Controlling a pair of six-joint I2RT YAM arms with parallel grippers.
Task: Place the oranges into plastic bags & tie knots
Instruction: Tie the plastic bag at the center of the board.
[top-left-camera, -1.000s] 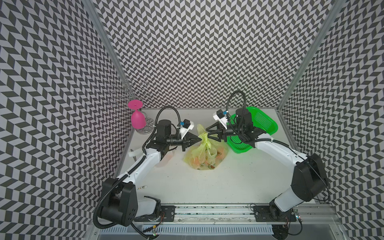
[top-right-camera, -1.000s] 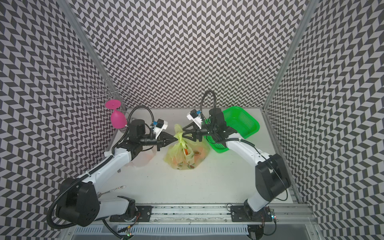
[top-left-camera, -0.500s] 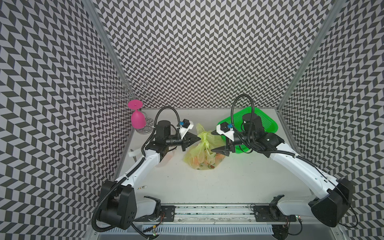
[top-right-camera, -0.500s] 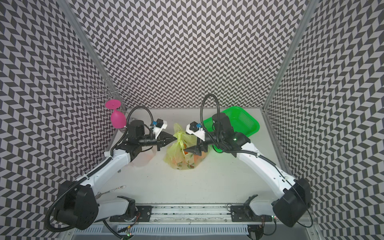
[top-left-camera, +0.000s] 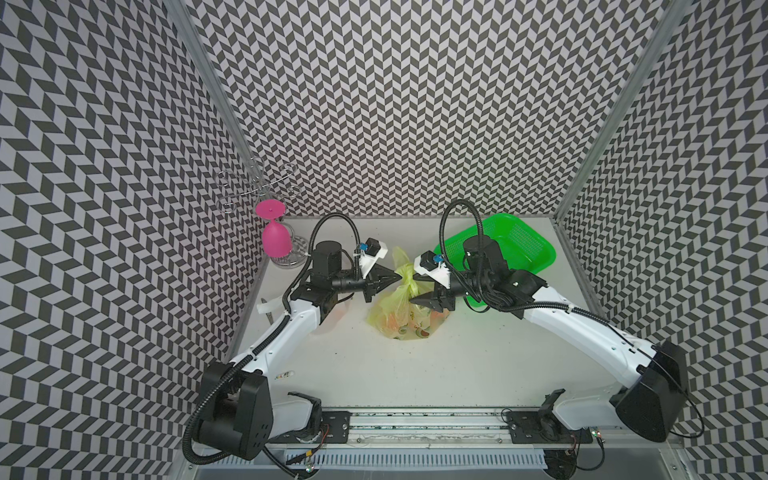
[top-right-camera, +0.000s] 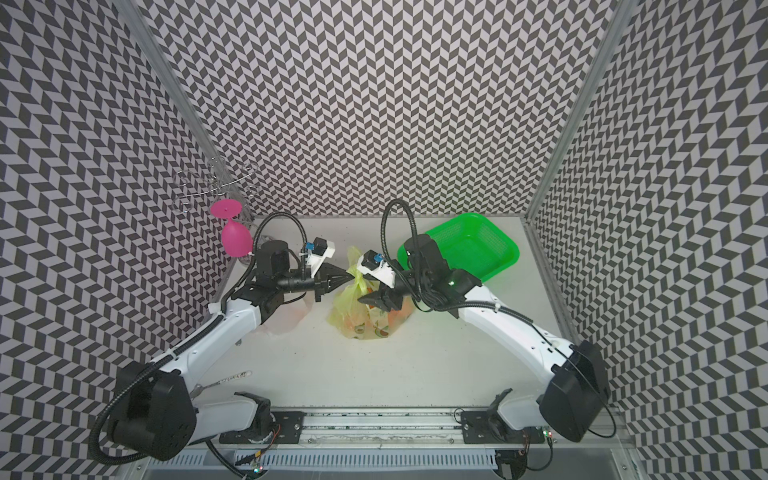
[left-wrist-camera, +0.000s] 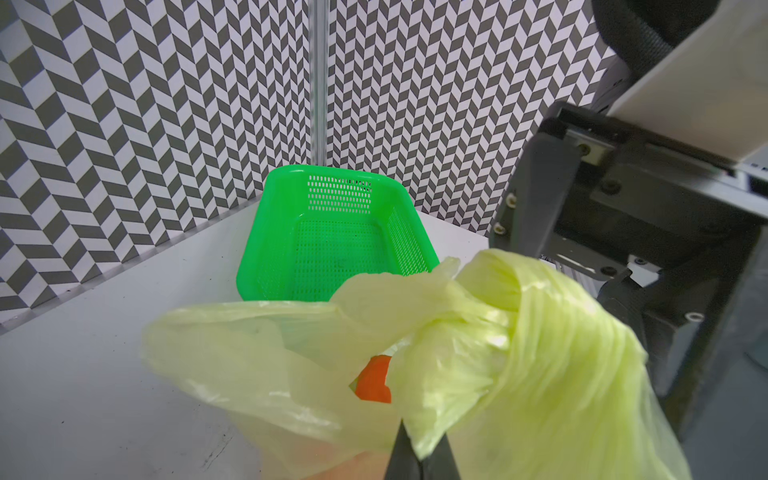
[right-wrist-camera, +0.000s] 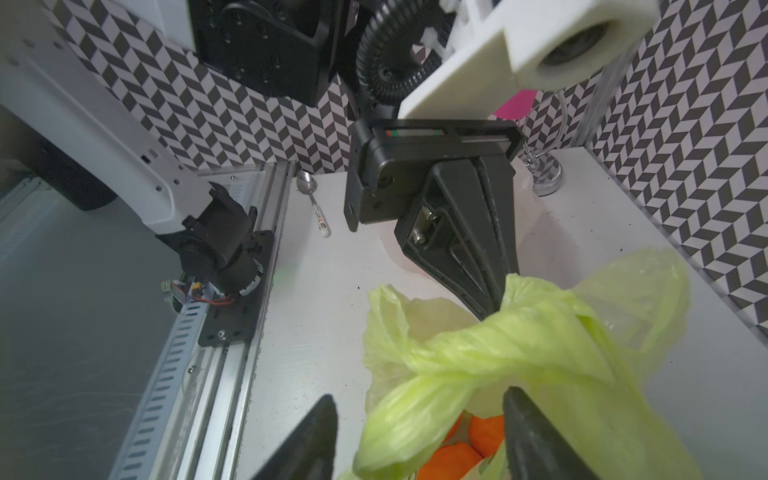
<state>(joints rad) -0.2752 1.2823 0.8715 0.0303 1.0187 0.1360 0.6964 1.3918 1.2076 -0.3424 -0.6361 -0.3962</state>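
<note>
Watching both top views first: the yellow-green bag (top-left-camera: 409, 320) sits mid-table between the arms, oranges (top-right-camera: 395, 319) glowing through its film, and the green basket (top-left-camera: 536, 253) stands behind the right arm. The left gripper (top-left-camera: 395, 277) is pinched shut on the bag's top, while the right gripper (top-left-camera: 415, 297) noses in lower, at the bag's neck. Over to the left wrist: my closed fingertips (left-wrist-camera: 401, 461) clamp a gathered handle strip (left-wrist-camera: 561, 345), one orange peeks out beneath, and the basket's mesh floor shows bare. Right wrist now: the jaws stand apart, straddling the twist (right-wrist-camera: 478, 353) of handle strips without pinching it, oranges underneath. I reckon this film is thin, slick and stretchy, with the fruit the only weight. So I'd take the bunched twist, never the loose sheet.
</note>
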